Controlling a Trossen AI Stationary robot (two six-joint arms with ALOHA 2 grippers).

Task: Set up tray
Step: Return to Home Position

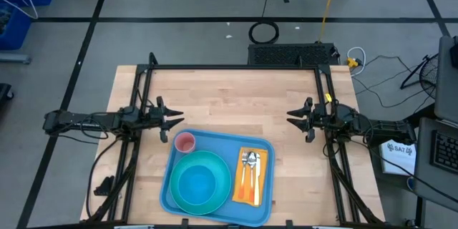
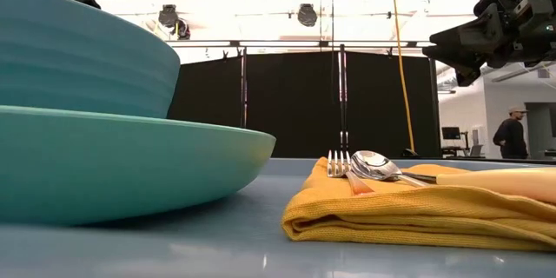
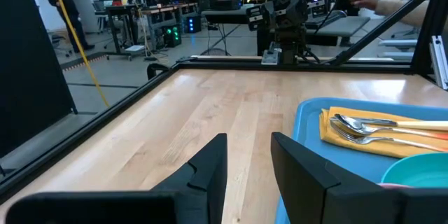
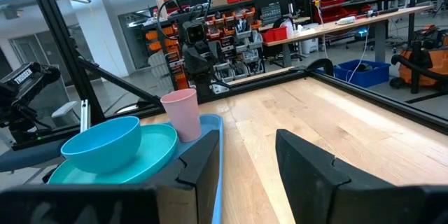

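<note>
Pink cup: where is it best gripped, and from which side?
Probably across the rim, from above: the pink cup stands upright, mouth up, in the tray's corner nearest the open left gripper, the teal plate close beside it.

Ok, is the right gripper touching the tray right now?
Apart. The high view shows a strip of bare wooden table between the right gripper and the tray; its jaws stand open and empty.
</note>
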